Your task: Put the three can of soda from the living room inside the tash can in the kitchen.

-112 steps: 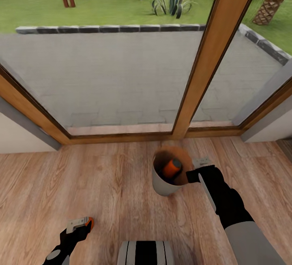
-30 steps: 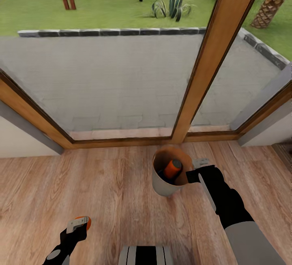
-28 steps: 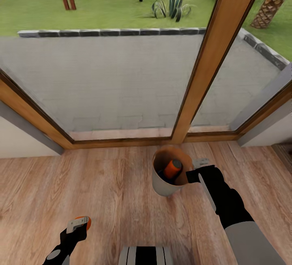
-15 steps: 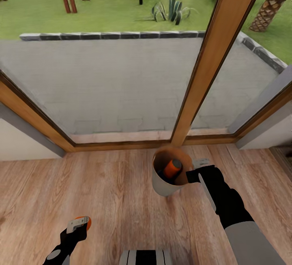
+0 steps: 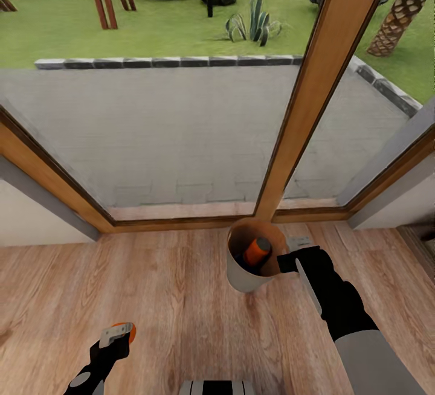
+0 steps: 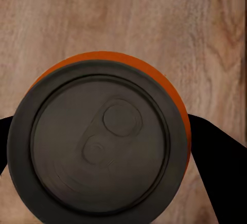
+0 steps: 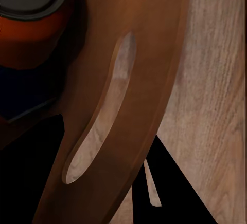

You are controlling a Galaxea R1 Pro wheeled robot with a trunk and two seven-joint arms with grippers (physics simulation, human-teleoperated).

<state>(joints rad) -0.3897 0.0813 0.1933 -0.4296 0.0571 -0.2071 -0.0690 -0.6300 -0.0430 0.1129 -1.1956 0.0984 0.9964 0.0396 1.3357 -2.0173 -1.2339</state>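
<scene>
View tilted up; left hand (image 5: 118,336) still clamps orange can (image 6: 105,142).

A dark, perhaps blue, can (image 5: 239,260) lies mostly hidden inside the bin (image 5: 241,274).

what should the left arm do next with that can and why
Probably swing the left pincer toward the bin held by the right pincer: it grips an orange can, while another orange can already sits inside.

Orange soda can (image 6: 103,142) end-on — dark fingers (image 6: 218,157) either side, wood floor (image 6: 154,18) beyond
</scene>
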